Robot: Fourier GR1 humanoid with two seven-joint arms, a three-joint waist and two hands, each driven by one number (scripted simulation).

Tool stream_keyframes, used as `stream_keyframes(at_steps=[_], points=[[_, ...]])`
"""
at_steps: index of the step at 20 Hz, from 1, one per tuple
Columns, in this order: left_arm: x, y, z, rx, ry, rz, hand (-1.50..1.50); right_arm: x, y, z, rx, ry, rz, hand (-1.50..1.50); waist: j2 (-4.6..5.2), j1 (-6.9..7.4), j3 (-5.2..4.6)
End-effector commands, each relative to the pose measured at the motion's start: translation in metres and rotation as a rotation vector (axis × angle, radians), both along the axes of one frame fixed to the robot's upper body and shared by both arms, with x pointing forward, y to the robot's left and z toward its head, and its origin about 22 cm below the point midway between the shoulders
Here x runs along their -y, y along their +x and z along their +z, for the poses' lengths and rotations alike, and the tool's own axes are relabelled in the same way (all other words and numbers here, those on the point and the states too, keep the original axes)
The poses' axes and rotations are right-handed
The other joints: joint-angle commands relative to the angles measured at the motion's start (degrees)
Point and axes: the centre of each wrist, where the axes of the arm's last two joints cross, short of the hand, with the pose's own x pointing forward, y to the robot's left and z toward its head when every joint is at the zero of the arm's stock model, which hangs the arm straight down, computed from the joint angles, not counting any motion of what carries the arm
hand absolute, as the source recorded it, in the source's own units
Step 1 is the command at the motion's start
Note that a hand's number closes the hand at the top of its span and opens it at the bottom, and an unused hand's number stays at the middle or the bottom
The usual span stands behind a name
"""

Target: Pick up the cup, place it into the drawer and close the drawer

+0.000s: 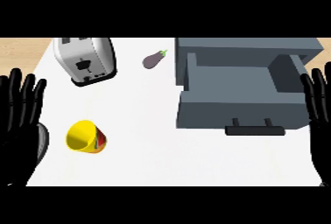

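A yellow cup [85, 136] with a red patterned side stands upright on the white counter at the lower left, its mouth facing up. The grey drawer [241, 89] stands pulled open at the right, its inside bare, with a dark handle [255, 130] at its front. My left hand [19, 113] rests open at the left edge, fingers up, just left of the cup and apart from it. At the right edge my right hand [320, 109] is also open with fingers up, beside the drawer's right wall.
A silver toaster [85, 60] stands at the back left. A purple eggplant [154, 59] lies between the toaster and the drawer cabinet. The white counter [168, 162] stretches from the cup to the drawer front.
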Motion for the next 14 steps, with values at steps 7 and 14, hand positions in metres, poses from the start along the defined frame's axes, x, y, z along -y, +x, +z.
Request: stream_keyframes(at_steps=[7, 14], points=[[-0.035, -0.002, -0.031, -0.228, -0.107, -0.447, -1.50, -0.016, -0.001, -0.013, -0.143, -0.045, 0.162, -1.50, 1.61, 0.31, 1.23], [-0.112, 0.022, -0.039, -0.263, -0.150, -0.501, -1.50, -0.011, 0.015, -0.011, -0.169, -0.059, 0.198, -1.50, 1.14, -0.25, 1.41]])
